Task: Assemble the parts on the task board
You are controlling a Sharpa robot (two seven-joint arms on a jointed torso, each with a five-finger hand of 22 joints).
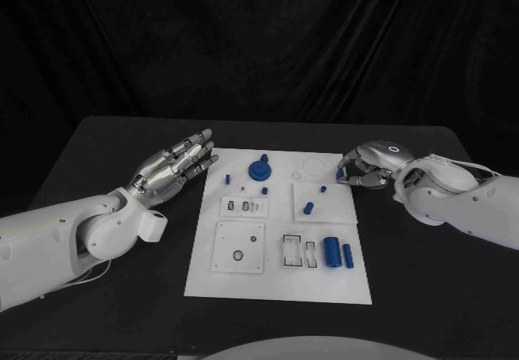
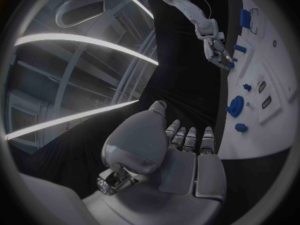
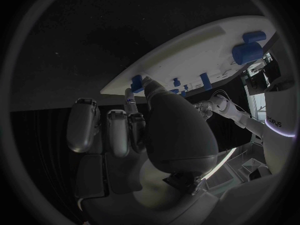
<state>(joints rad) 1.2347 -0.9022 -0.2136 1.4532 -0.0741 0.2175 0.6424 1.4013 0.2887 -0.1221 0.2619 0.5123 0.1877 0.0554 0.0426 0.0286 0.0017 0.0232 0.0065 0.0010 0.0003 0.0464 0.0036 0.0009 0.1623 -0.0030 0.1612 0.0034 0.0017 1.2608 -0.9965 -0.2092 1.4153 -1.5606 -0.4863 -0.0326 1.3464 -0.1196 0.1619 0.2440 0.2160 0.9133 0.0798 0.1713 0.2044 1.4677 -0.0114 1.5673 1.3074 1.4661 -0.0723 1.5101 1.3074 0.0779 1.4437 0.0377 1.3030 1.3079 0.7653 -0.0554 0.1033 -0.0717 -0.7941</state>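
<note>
My left hand hovers just off the far-left edge of the white board, fingers straight and spread, nothing in it. Released. In the left wrist view the same hand lies flat with its fingers side by side, pointing toward the board.

Board sits mid-table on the black table. Parts, going left to right: a small blue peg near the far-left corner, a round blue knob far centre, another small blue piece just nearer than it. Two little blue pegs on the raised white plate right of centre. On the near side, two blue cylinders lying side by side, right of an outlined slot.

My right hand is at the far-right edge of the board, fingers curled in, pinching a small blue part at the fingertips. The right wrist view shows the thumb and a finger closed on that blue part right at the board's edge. Grasping it.
</note>
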